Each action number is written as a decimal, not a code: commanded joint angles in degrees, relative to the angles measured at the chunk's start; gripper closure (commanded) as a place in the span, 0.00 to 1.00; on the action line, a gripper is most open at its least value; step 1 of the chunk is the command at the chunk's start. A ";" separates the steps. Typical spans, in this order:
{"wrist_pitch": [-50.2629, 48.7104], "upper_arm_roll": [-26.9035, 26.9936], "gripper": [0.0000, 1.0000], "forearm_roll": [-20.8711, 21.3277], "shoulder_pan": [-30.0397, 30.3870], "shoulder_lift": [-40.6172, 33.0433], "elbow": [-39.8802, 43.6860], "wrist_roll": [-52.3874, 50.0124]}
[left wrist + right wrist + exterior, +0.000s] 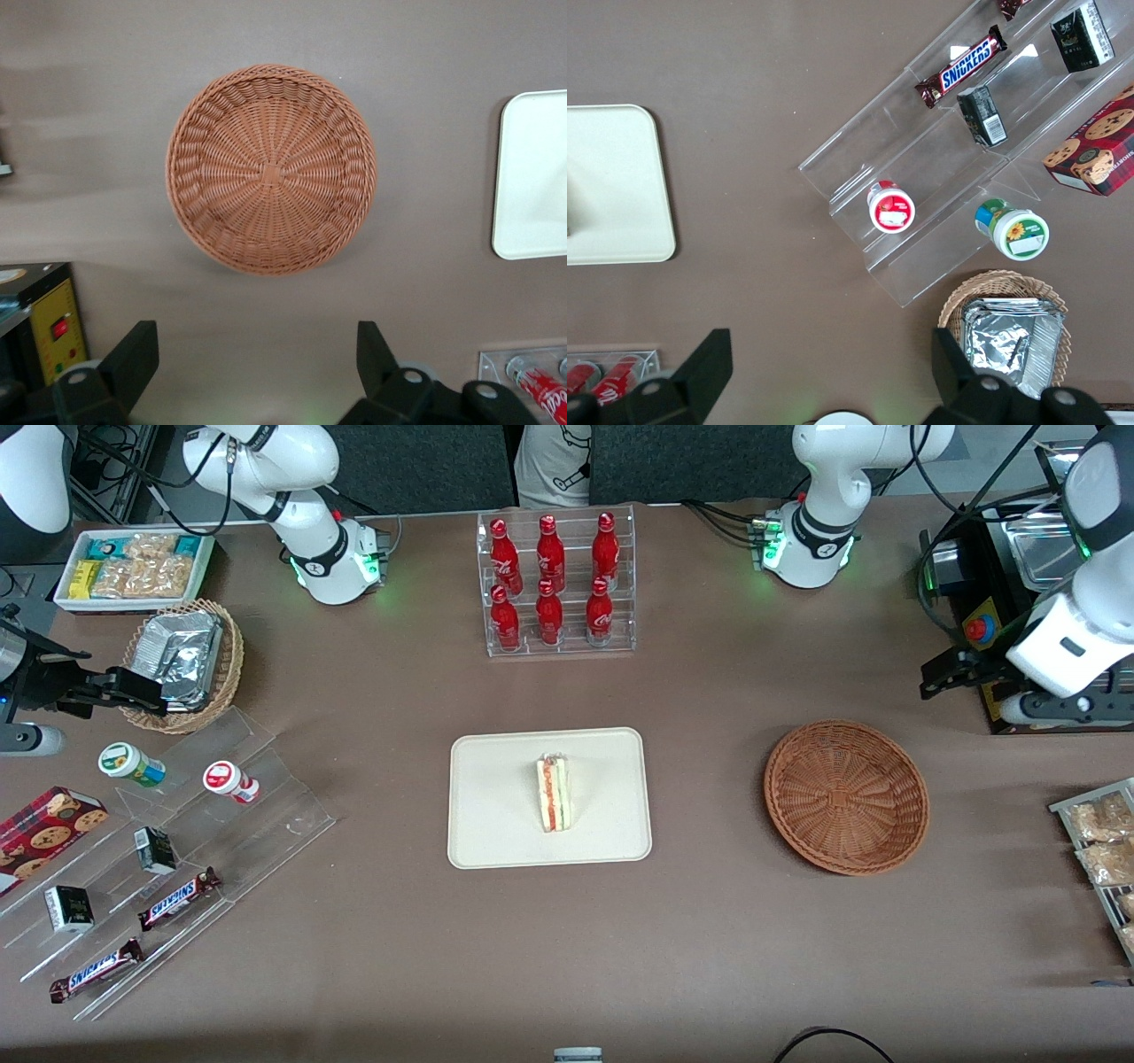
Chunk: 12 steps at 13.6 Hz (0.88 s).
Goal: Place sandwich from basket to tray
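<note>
Plenty of bare brown bench (709, 717) around the basket (846, 797) and the tray (549, 797) — a wide open strip between the two, nothing standing in it. Bottle rack (556, 583) well clear, farther from the front camera than the tray. Gripper (257, 367) held high above the bench near the working arm's end, fingers (133, 354) spread wide and holding nothing. Basket directly under it, bare inside. Sandwich (554, 793) resting on the middle of the tray, filling edge up — well apart from the gripper, toward the parked arm's end. Left wrist view catches only the tray's rounded edge (532, 177) and no sandwich; front view shows both whole, though there the gripper (939, 676) is only a dark shape.
</note>
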 commanded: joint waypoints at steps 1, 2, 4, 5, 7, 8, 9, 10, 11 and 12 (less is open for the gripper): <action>-3.61 -0.79 0.01 0.93 0.69 0.04 5.09 -0.50; -3.61 -0.88 0.01 0.84 0.69 0.21 6.41 -0.59; -3.70 -0.88 0.01 0.84 0.61 0.65 8.44 -1.46; -3.70 -0.88 0.01 0.84 0.61 0.57 8.44 -1.64; -3.70 -0.88 0.01 0.93 0.69 0.57 8.44 -1.56; -3.70 -0.96 0.01 0.93 0.69 0.48 8.53 -1.56; -3.70 -0.96 0.01 0.93 0.69 0.48 8.53 -1.56; -3.70 -1.05 0.01 0.93 0.69 0.48 8.53 -1.64; -3.79 -1.05 0.01 0.93 0.69 0.48 8.53 -1.64; -3.70 -1.14 0.01 0.93 0.78 0.57 8.62 -1.64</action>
